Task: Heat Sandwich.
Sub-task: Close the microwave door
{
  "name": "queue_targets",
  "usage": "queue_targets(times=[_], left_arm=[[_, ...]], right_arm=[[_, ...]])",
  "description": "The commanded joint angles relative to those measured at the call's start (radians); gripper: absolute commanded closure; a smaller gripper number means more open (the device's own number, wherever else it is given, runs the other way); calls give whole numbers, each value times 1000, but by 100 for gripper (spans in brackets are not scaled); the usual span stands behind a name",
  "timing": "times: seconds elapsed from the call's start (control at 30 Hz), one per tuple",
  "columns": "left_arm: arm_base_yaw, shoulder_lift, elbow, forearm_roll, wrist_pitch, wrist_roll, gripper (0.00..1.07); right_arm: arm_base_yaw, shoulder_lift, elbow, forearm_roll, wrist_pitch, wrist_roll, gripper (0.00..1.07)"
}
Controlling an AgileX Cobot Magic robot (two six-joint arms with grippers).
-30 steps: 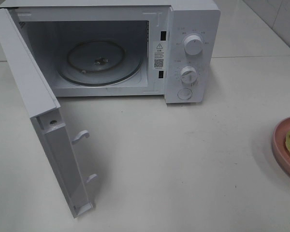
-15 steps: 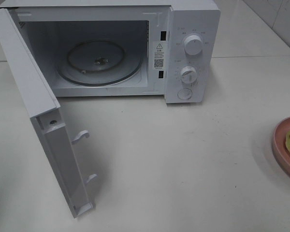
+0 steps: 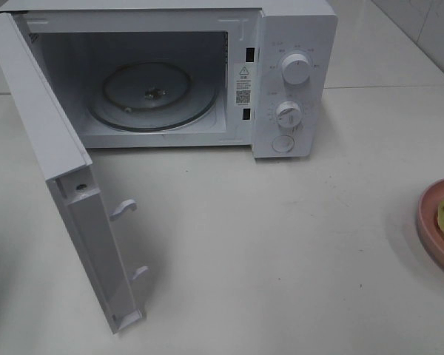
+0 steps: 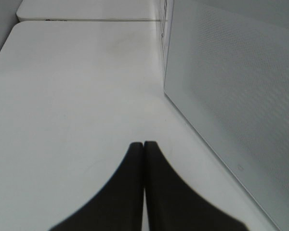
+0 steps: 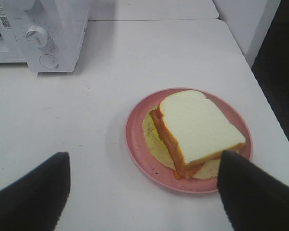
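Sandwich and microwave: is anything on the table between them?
No, just bare table between the sandwich and the microwave, seen in the right wrist view.

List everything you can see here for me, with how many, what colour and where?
Microwave: one, white, at the back of the table, door swung open towards the front left.
Turntable: one, clear glass, inside the microwave, bare.
Knobs: two, white, on the microwave's right panel, with a round button below.
Plate: one, pink, at the table's right edge.
Sandwich: one, white bread with reddish filling and pale green lettuce, on the plate.
Table: white, under everything.
Left gripper: black, shut, empty, beside the open door.
Right gripper: black, open, above the plate.
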Motion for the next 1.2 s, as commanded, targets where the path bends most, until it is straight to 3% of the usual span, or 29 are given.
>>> queue_targets(times=[0.03, 0.13, 0.3, 0.43, 0.6, 0.73, 0.77, 0.9, 1.03, 1.2], left_arm=[[-1, 80, 38, -3, -227, -1, 107], [-1, 193, 80, -2, -466, -2, 107], [-1, 318, 97, 29, -669, -2, 107], [-1, 496, 97, 182, -845, -2, 107], [-1, 560, 88, 232, -890, -34, 107], [-1, 670, 29, 373, -967, -179, 107], [-1, 670, 29, 373, -967, -179, 107], [-1, 750, 3, 520, -1082, -241, 107], [-2, 817, -17, 572, -1140, -249, 107], [-58, 878, -46, 549, -1154, -248, 107]], right_arm=[[-7, -27, 3, 2, 0, -8, 31], [-7, -27, 3, 2, 0, -8, 31], [-7, -27, 3, 2, 0, -8, 31], [-7, -27, 3, 2, 0, -8, 31], [-7, -27, 3, 2, 0, -8, 31], [-7, -27, 3, 2, 0, -8, 31], [-7, -27, 3, 2, 0, -8, 31], [-7, -27, 3, 2, 0, -8, 31], [-7, -27, 3, 2, 0, -8, 32], [-7, -27, 3, 2, 0, -8, 32]])
